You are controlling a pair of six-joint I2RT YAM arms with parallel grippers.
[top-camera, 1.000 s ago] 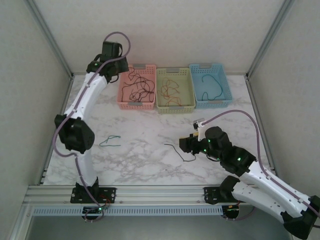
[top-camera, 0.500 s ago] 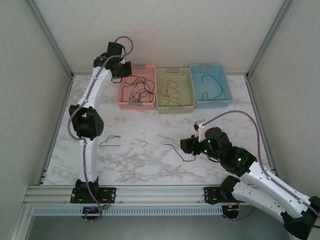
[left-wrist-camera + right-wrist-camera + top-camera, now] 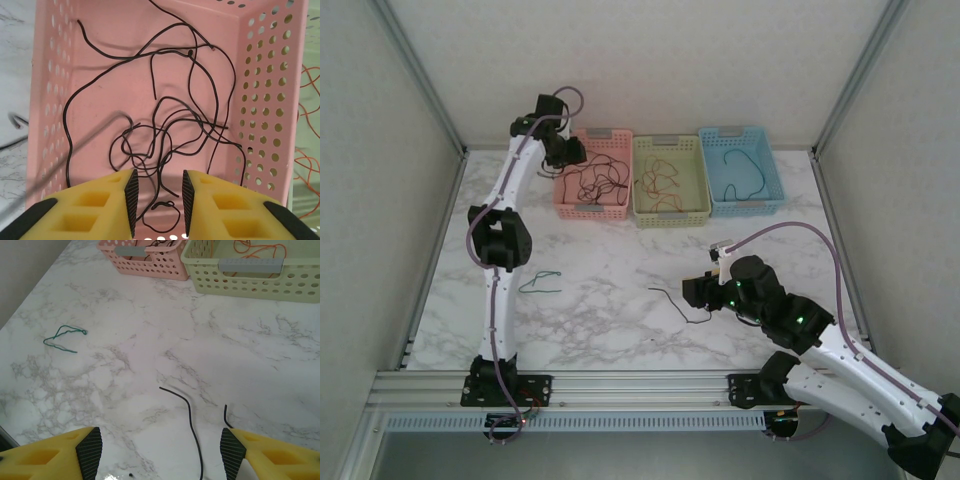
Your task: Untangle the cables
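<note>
Three baskets stand side by side along the far edge of the marble desk [image 3: 620, 260], at the upper middle of the top view: a pink basket [image 3: 590, 211], a yellow-green basket [image 3: 672, 216] touching it, and a blue basket [image 3: 745, 207] just beside that. Enclosure walls close in the desk on the left, right and far sides, and a metal rail [image 3: 620, 385] runs along the bottom edge.

The left jaws hang over the pink basket's far left corner, slightly parted with nothing between them. Below them a heap of black cables [image 3: 165, 130] lies looped and crossing inside the basket walls. One blurred black strand [image 3: 75, 150] slants across the left of that wrist view; whether it touches anything I cannot tell.

Orange and red cables [image 3: 660, 180] lie in the yellow-green basket, and a dark blue-green cable [image 3: 758, 176] lies in the blue one.

The right jaws hang at the lower right of the top view, spread wide and gripping nothing. A loose black cable [image 3: 192, 420] curves on the bare desk between and ahead of them. A green cable [image 3: 53, 334] lies folded well apart to the left, near the left arm's elbow [image 3: 502, 240].

Between the baskets' front walls and the rail the marble is open, with only those two strands on it.
</note>
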